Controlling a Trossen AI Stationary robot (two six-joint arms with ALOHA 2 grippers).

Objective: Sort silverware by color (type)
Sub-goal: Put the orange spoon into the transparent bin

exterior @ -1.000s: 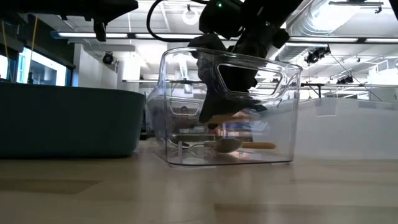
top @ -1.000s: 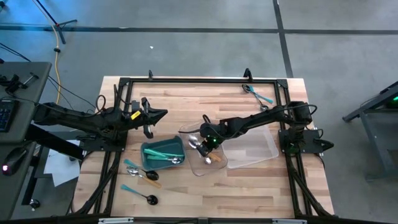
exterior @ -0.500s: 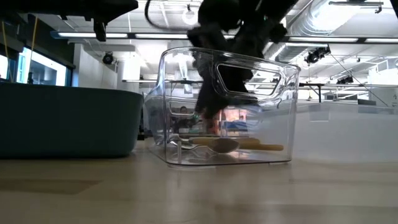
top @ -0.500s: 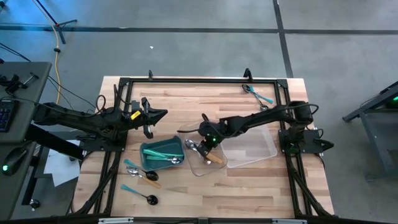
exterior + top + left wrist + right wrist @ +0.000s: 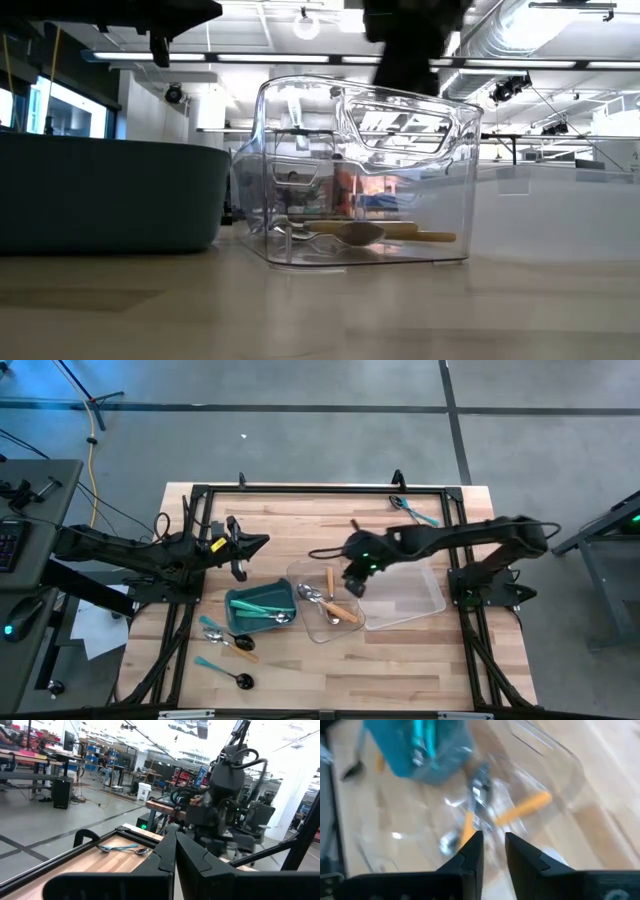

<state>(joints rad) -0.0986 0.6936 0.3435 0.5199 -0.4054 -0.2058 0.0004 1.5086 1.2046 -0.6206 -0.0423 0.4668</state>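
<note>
Orange-handled spoons [image 5: 335, 605] lie in a small clear tray [image 5: 300, 575] and show through its wall in the low view [image 5: 375, 232]. Teal-handled utensils [image 5: 262, 610] lie in the teal bin [image 5: 236, 600]. More utensils [image 5: 225, 640] lie flat on the wood near the near-left corner, and a teal pair [image 5: 415, 512] lies by the far edge. My right gripper [image 5: 356, 584] hovers above the clear tray's far-right side, open by a narrow gap [image 5: 493, 851] and holding nothing. My left gripper [image 5: 264, 543] hangs shut [image 5: 175, 852] over the table's left part, far of the teal bin.
A larger clear tray [image 5: 425, 600] sits right of the small one, under my right arm. A black frame [image 5: 320, 489] runs around the table's edges. Bare wood lies between the trays and the far edge, and along the near edge right of the loose utensils.
My right gripper has risen out of the small clear tray and moved toward the table's right, and now stands above the tray's rim. An orange-handled spoon now shows in the tray where the gripper was.
</note>
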